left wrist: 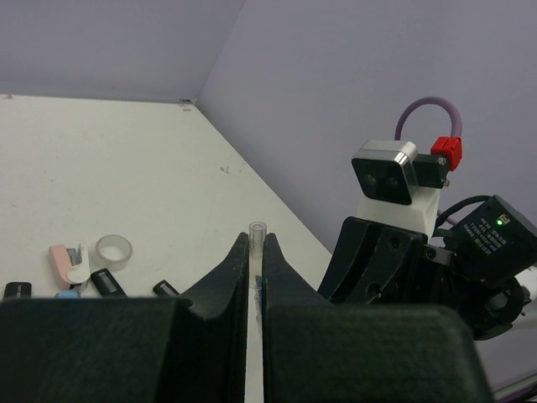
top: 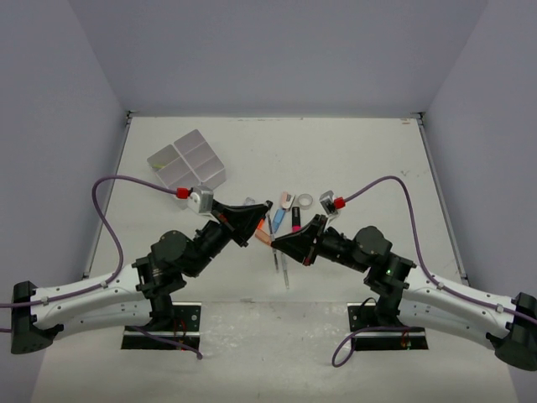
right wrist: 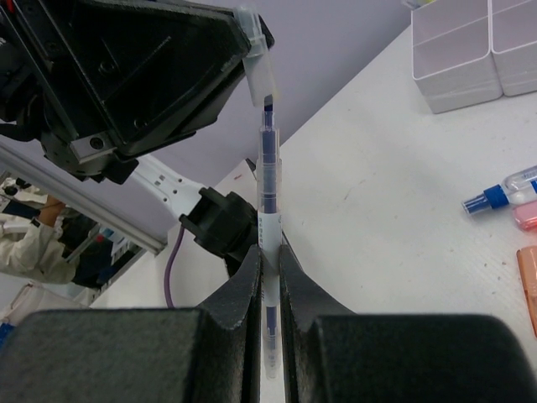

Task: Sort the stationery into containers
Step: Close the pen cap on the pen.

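Note:
My right gripper (right wrist: pixel 269 250) is shut on a thin clear pen (right wrist: pixel 268 168) with blue ink, which points up at the left gripper. My left gripper (left wrist: pixel 257 239) is shut on the pen's clear cap (left wrist: pixel 257 228). In the right wrist view the cap (right wrist: pixel 256 63) sits tilted at the pen's tip. Both grippers meet above the table's middle, the left (top: pixel 267 207) just beyond the right (top: pixel 277 242). The white five-compartment tray (top: pixel 186 159) lies at the far left. More stationery is on the table beneath the grippers: a tape roll (top: pixel 305 200), a blue highlighter (top: pixel 278 220) and a pink one (top: pixel 296 220).
A thin pen lies near the right arm. The left wrist view shows the tape roll (left wrist: pixel 113 249) and a pink and white item (left wrist: pixel 67 262) on the table. The tray (right wrist: pixel 470 50) stands at the top right of the right wrist view. Purple walls enclose the table.

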`<state>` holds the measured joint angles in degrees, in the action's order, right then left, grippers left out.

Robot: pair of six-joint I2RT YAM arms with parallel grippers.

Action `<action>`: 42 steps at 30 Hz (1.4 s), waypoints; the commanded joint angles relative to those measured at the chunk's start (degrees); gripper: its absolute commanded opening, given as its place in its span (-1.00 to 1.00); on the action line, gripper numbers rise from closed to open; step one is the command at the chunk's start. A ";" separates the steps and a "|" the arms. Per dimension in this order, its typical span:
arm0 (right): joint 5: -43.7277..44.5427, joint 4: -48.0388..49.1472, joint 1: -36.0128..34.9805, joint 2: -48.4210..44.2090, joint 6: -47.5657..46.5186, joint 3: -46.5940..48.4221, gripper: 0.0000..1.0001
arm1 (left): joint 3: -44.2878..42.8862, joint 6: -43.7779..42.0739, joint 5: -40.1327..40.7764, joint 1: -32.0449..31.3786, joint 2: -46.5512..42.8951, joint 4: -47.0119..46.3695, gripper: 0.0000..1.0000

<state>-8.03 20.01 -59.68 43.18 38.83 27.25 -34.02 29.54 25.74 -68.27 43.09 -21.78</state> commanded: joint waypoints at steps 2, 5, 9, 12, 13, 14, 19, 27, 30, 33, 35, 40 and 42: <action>1.88 -0.32 -0.35 -0.20 -1.65 3.59 -1.00 | 0.18 0.78 -0.42 0.07 0.06 -2.48 -1.00; 2.25 -0.70 -0.30 -0.29 -2.08 4.38 -1.00 | 0.32 1.06 -1.02 0.07 0.01 -2.65 -1.00; 3.40 -1.38 -0.35 -0.64 -3.34 5.27 -1.00 | 0.26 2.77 -1.83 0.07 0.07 -2.18 -1.00; 4.57 -1.88 -0.29 -1.05 -4.93 6.44 -1.00 | -0.61 5.91 -1.83 0.07 0.74 0.39 -1.00; 4.69 -2.09 -0.35 -1.14 -5.40 6.95 -1.00 | -0.97 6.68 -1.85 0.07 1.12 1.26 -1.00; 4.68 -2.35 -0.35 -1.07 -6.06 7.78 -1.00 | -1.54 7.28 -1.90 0.07 1.42 2.45 -1.00; 4.79 -2.54 -0.35 -1.04 -9.03 11.19 -1.00 | -4.88 11.44 -1.77 0.07 4.21 8.51 -1.00; 5.47 -6.89 -0.26 -0.25 -13.87 18.75 -1.00 | -5.62 9.13 -2.76 0.07 4.34 10.31 -0.87; 3.62 -7.09 -0.32 1.19 -14.07 18.40 -1.00 | -7.04 8.35 -1.81 0.07 4.43 11.89 -0.49; 3.06 -5.75 -0.35 1.56 -12.75 15.82 -1.00 | -8.94 7.23 -1.40 0.07 4.07 12.60 -0.38; 2.71 -5.21 -0.35 1.52 -12.42 15.34 -1.00 | -9.98 6.44 -1.08 0.07 3.93 12.96 -0.37; 1.59 -5.83 -0.29 2.17 -12.72 15.93 -1.00 | -11.39 5.03 -3.03 0.07 3.64 13.08 -1.00; 0.33 -5.79 -0.26 2.83 -12.95 15.92 -0.91 | -11.28 3.89 -5.28 0.07 3.44 11.69 -1.00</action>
<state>-4.35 9.29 -59.75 45.59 26.75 41.79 -43.17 37.55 22.72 -68.41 46.97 -10.78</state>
